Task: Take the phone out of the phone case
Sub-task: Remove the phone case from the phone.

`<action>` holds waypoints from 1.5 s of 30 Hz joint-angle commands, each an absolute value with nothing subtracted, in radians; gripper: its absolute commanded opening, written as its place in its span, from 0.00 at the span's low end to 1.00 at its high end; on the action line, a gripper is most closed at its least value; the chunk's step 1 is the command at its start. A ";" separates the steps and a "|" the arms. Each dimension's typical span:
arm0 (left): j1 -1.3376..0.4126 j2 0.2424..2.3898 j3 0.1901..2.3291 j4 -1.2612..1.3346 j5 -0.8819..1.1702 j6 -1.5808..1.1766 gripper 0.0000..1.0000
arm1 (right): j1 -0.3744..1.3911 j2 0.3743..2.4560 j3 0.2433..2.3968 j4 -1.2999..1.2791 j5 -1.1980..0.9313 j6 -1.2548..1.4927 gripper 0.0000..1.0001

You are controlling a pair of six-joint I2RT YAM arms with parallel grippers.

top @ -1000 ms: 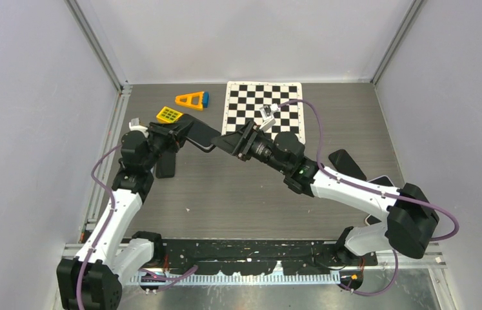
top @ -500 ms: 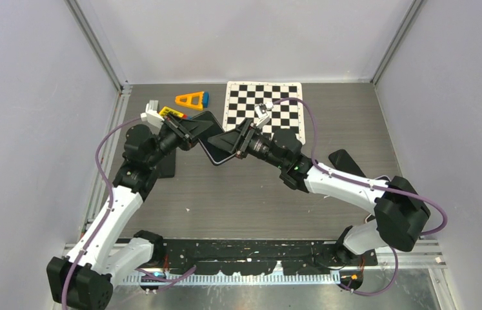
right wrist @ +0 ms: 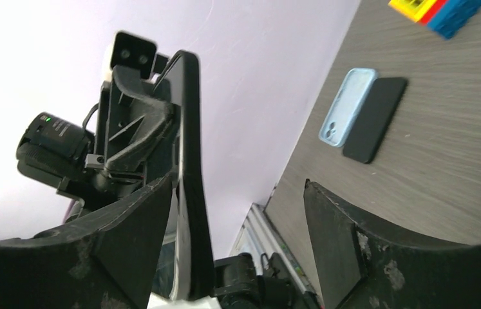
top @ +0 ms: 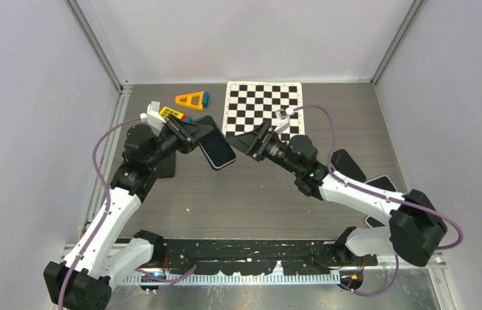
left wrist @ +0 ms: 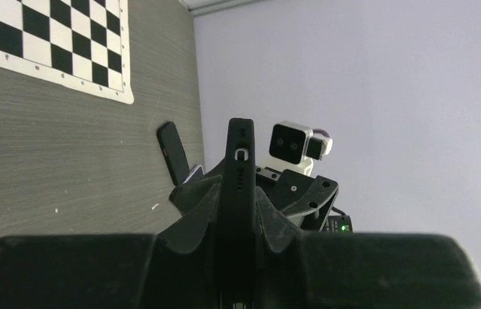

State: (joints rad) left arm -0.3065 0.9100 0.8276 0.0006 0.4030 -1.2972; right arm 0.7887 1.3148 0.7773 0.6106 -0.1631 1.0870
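Left end effector (top: 194, 134) clamps phone (top: 220, 154); right end effector (top: 237, 142) open, empty, beside phone. Likely slick, rigid: peel case (left wrist: 239, 187) corner.

cased phone (top: 220, 154) | black slab | tilted, off table | held by left pincer (top: 198, 137)

Grey table (top: 244, 190) carries checkerboard (top: 264, 102) and orange triangle (top: 181, 100).
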 commanded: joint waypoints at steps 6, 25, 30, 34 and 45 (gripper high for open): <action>-0.298 0.867 0.901 -0.018 0.275 -1.304 0.00 | 0.749 1.106 0.742 0.656 -0.247 0.965 0.64; -0.268 0.932 0.664 0.246 0.309 -1.805 0.00 | 0.776 1.239 0.790 0.804 -0.472 0.994 0.32; -0.268 0.972 0.653 0.307 0.347 -1.849 0.00 | 0.787 1.275 0.794 0.789 -0.457 0.982 0.34; -0.269 0.986 0.650 0.335 0.364 -1.862 0.00 | 0.787 1.277 0.780 0.755 -0.398 0.971 0.35; -0.268 1.008 0.696 0.405 0.468 -1.878 0.00 | 0.785 1.286 0.823 0.576 -0.223 1.034 0.36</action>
State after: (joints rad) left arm -0.2584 1.0203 0.6376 0.2237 0.3412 -1.8416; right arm 0.7914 1.2789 0.7853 0.6529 -0.3634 1.0058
